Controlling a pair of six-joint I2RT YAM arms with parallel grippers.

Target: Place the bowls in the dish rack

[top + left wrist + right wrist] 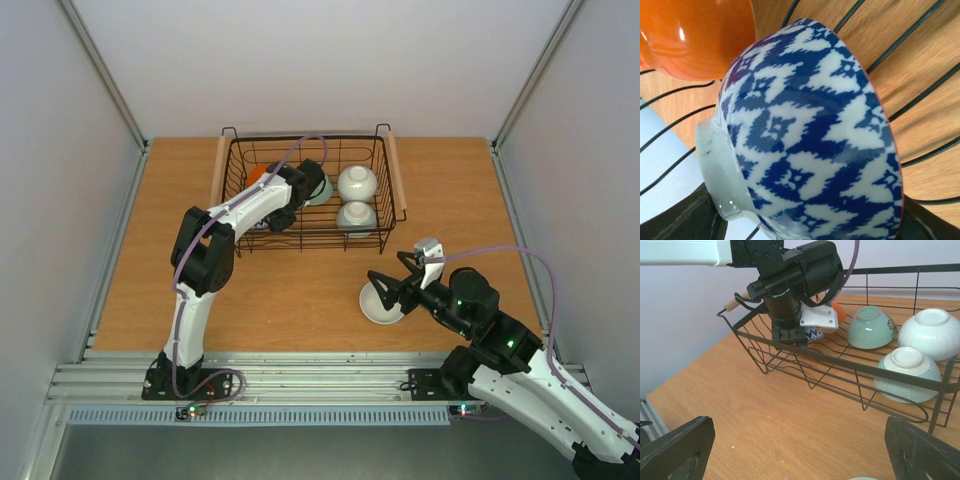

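**Both arms at work, top and wrist views.** The left arm rises from its base, bends at the elbow and reaches forward over the near wall of the dish rack (398, 182), with its wrist turned downward. The left gripper (280, 217) sits low inside the left half of the rack. Its dark fingers (682, 220) flank the blue-and-white bowl (810, 135), one by the foot and one by the rim. Whether they press on it cannot be told. This bowl lies tilted on the wire bottom, just beside the orange bowl (700, 35).

Further right in the rack lie a mint green bowl (871, 327), a white bowl (930, 332) and a pale striped bowl (907, 375), all three foot-up.

The right arm stretches toward the left high above the table (300, 300). The right gripper (392, 280) has its fingers spread wide over a pale bowl (378, 305) that stands on the wood near the rack's front right corner.
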